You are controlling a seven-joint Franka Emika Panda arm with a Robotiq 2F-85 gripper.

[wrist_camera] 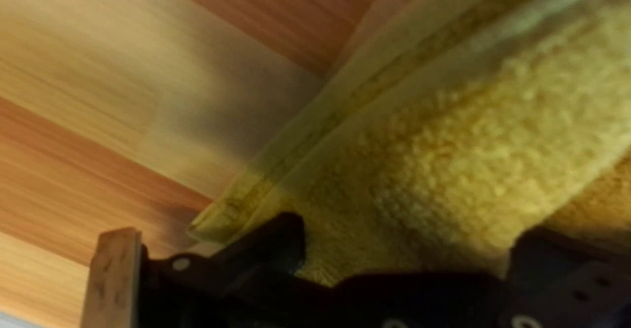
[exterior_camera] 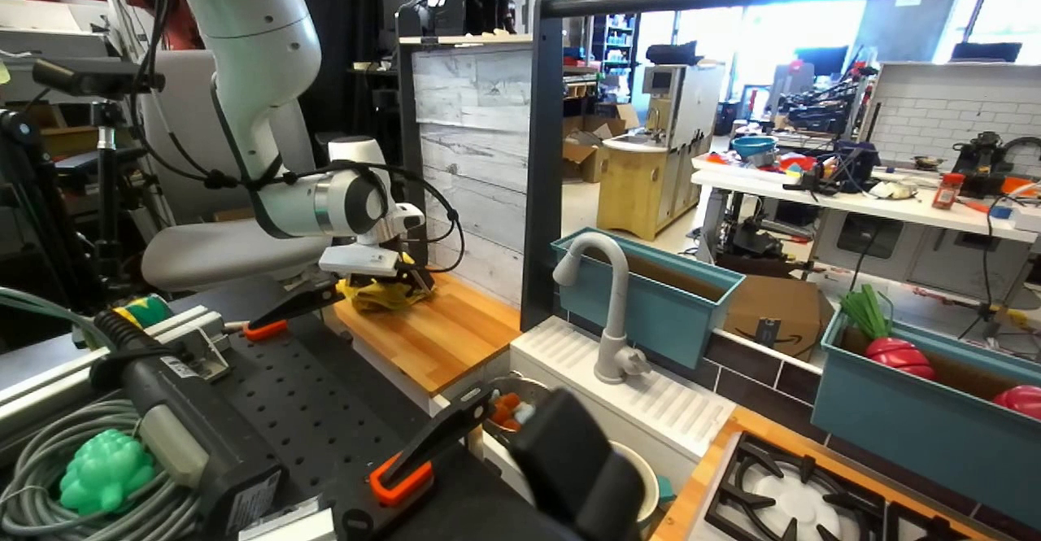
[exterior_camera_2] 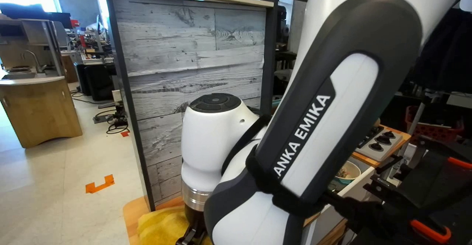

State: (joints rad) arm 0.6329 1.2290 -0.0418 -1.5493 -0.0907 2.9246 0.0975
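A yellow fuzzy cloth [wrist_camera: 468,165] lies bunched on the wooden countertop [wrist_camera: 93,86], with a seamed edge running diagonally through the wrist view. My gripper [wrist_camera: 408,234] is right over it, jaws wide apart, and cloth fills the space between the dark fingers. Whether the fingertips press into the fabric cannot be told. In an exterior view the cloth [exterior_camera: 381,295] rests near the counter's back left end, under the wrist. Another exterior view shows the cloth [exterior_camera_2: 162,226] beside the lowered hand, partly cut off by the frame's bottom.
A grey plank panel [exterior_camera: 472,150] rises along the counter. Farther along stand a grey faucet [exterior_camera: 611,305], a teal planter [exterior_camera: 651,305] and a stove [exterior_camera: 789,492]. Black clamps with orange pads [exterior_camera: 402,480] sit on the perforated dark table [exterior_camera: 325,411].
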